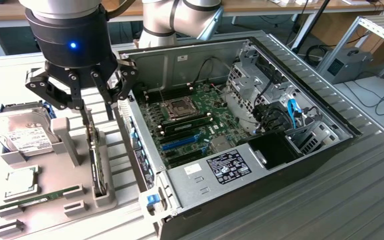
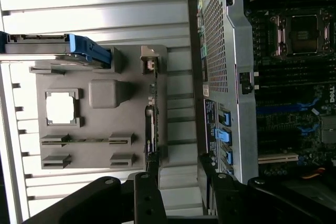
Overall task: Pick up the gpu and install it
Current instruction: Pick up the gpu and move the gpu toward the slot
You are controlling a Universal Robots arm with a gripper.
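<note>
The gpu (image 1: 96, 160) is a thin dark card standing on edge in a slot of the grey parts holder (image 1: 65, 135), to the exterior view's left of the open computer case (image 1: 245, 165). My gripper (image 1: 97, 115) hangs just above the card's far end, open, with nothing between its fingers. In the wrist view the gpu (image 2: 150, 119) shows edge-on, running along the holder (image 2: 105, 93). One black fingertip (image 2: 152, 165) lines up with the card's near end. The other fingertip (image 2: 206, 174) sits closer to the case, so my gripper (image 2: 178, 170) is centred a little to the case side of the card.
The holder also carries a silver hard drive (image 1: 20, 134) with a blue bracket (image 2: 86, 50), a square processor chip (image 1: 22, 181) and a green memory stick (image 1: 42, 196). Inside the case the motherboard (image 1: 192, 120) lies exposed, with blue slots (image 1: 178, 142). The case wall (image 2: 223, 66) rises close beside the holder.
</note>
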